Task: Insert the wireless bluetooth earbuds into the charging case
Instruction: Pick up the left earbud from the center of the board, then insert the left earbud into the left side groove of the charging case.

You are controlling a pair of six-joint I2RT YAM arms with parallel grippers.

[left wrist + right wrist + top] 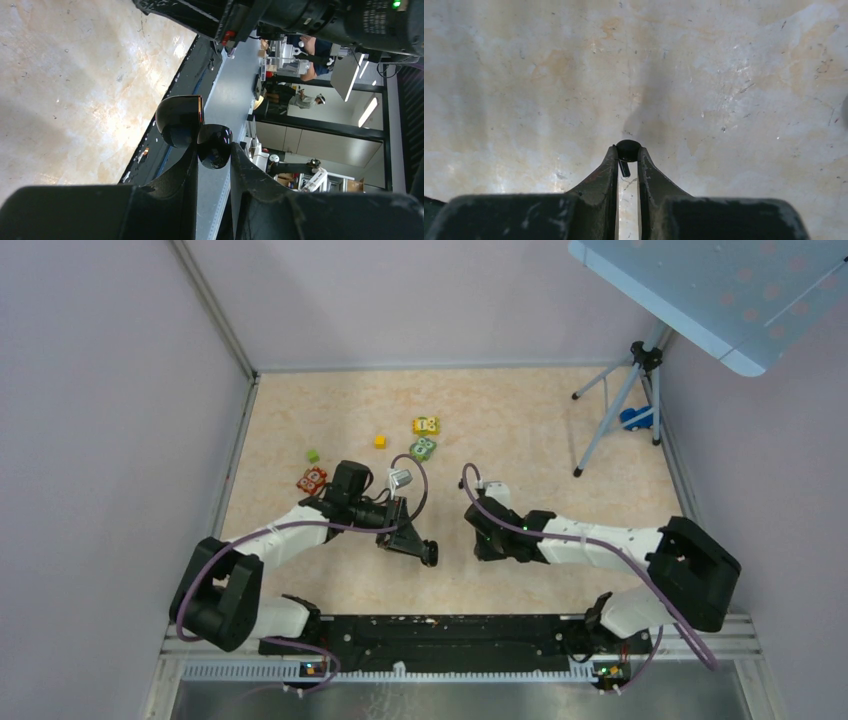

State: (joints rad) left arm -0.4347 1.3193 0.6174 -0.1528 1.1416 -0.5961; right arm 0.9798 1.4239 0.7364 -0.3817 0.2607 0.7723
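The black charging case [216,141] hangs in the air, pinched between the fingertips of my left gripper [213,156], which is shut on it. Its hinged lid [179,119] stands open to one side. In the top view the case [430,552] is above the table's near middle, at the tip of my left gripper [424,548]. My right gripper [628,156] points down at the table, shut on one small black earbud [628,147] with its short stem between the jaws. Seen from above, my right gripper [480,543] is a short way right of the case.
Coloured toy blocks lie behind the left arm: a red one [311,480], a small green one [313,455], a small yellow one [380,441], a yellow one [426,425] and a green one [423,448]. A tripod [620,405] stands at the back right.
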